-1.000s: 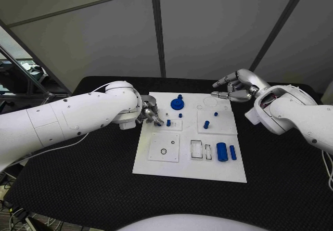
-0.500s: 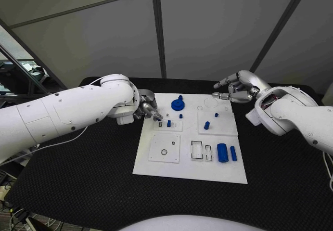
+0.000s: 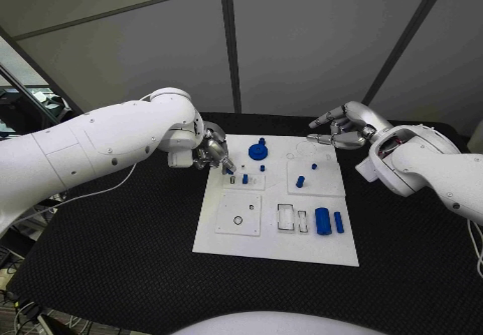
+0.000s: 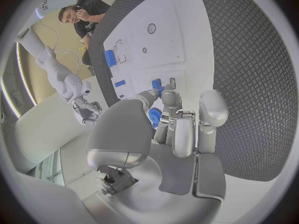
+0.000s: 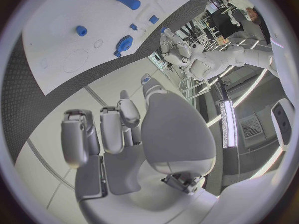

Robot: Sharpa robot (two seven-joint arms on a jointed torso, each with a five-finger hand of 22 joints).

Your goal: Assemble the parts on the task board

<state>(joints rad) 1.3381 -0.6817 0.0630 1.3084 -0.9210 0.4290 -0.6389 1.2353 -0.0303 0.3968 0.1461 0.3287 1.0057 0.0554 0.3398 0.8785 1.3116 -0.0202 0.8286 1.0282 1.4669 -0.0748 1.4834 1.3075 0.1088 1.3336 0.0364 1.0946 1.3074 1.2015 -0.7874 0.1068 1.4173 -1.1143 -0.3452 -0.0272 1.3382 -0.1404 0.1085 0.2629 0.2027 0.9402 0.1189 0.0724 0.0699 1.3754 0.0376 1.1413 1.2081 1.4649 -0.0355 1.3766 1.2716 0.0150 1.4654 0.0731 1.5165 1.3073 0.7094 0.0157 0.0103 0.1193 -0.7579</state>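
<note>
Taking the task board as landmark: its near edge and the black table on either side lie open to approach. The left hand crowds its far-left corner, just beside the blue gear. The right hand hangs over its far-right corner. Small blue pegs stand mid-board; the blue cylinder lies near its right edge.

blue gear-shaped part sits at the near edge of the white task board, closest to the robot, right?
Not quite. The blue gear-shaped part sits at the far edge of the white task board, away from the robot, as the head view shows.
</note>
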